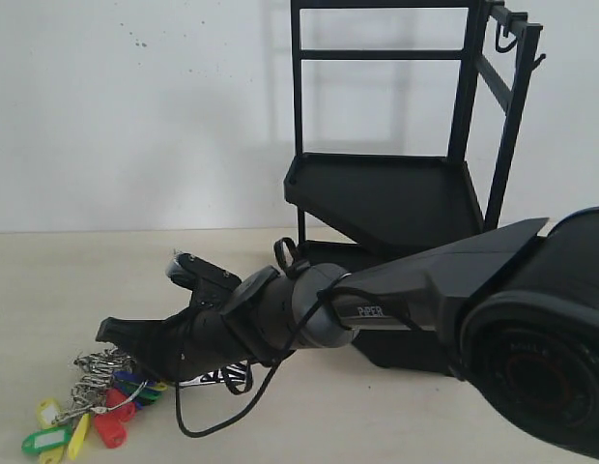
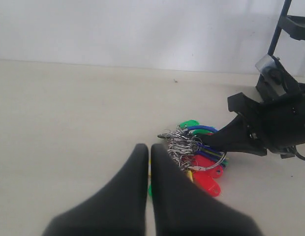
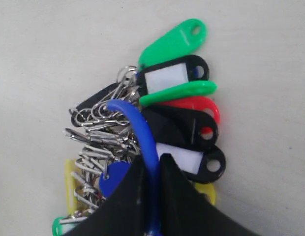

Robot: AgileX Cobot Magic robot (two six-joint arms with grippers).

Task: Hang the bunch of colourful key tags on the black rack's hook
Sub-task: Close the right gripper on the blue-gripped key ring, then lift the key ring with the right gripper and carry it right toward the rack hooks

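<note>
At the front, low on the left of the exterior view, the bunch (image 1: 108, 423) lies on the table (image 1: 396, 425), its tags fanned flat and its small silver rings heaped together. The right gripper (image 3: 151, 162), stretched across the middle, is clamped on the blue part of the big ring (image 3: 135, 120), which passes between its 2 fingers near their tips. The left gripper (image 2: 148, 150) hovers well away from the bunch with its fingers together and nothing in them. A loose cable (image 1: 198, 425) loops down from the right wrist close to the tags. Far behind, at the back right, stands the rack (image 1: 377, 193), and the hook (image 1: 540, 60) juts from its outer upright near the top, high above and well apart from the bunch. The hold looks thin: a smooth round ring pinched at the fingertips could twist or slide out once the weight of the tags comes off the table. On the lift, the tags may swing and catch the cable. Near the rack, the dangling tags could snag a rail or the curled hook (image 1: 505, 41) under the top bar. The fingers also fill part of the ring, so the opening offered to the prong is small, and a slight miss would push the ring against the upright instead of over the hook.
</note>
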